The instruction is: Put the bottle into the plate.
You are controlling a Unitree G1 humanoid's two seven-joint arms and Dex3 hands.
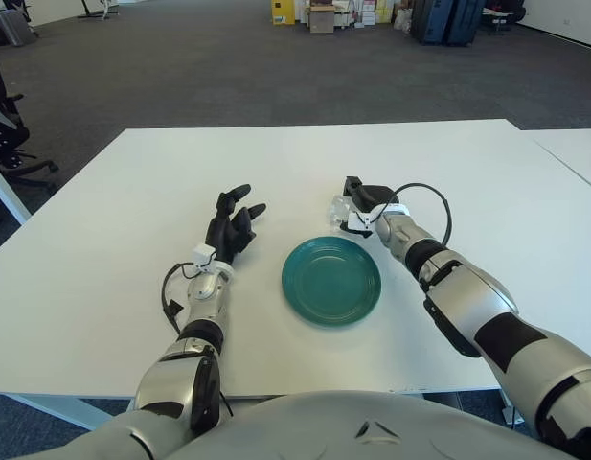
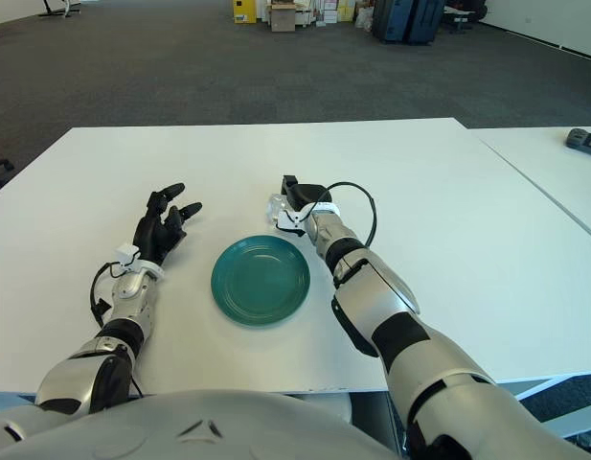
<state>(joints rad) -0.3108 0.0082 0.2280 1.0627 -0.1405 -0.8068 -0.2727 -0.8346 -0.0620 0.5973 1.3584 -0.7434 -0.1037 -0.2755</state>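
A teal plate (image 1: 331, 280) lies on the white table (image 1: 123, 201) in front of me. My right hand (image 1: 357, 205) is just beyond the plate's far right rim, its black fingers closed around a small clear bottle (image 1: 342, 210), which is mostly hidden by the hand and sits at table level. My left hand (image 1: 234, 222) shows to the left of the plate with fingers spread and holds nothing.
A second white table (image 2: 563, 163) adjoins on the right, with a dark device (image 2: 584, 139) on it. Office chairs (image 1: 8, 134) stand at the far left. Boxes and cases (image 1: 372, 14) line the back of the carpeted room.
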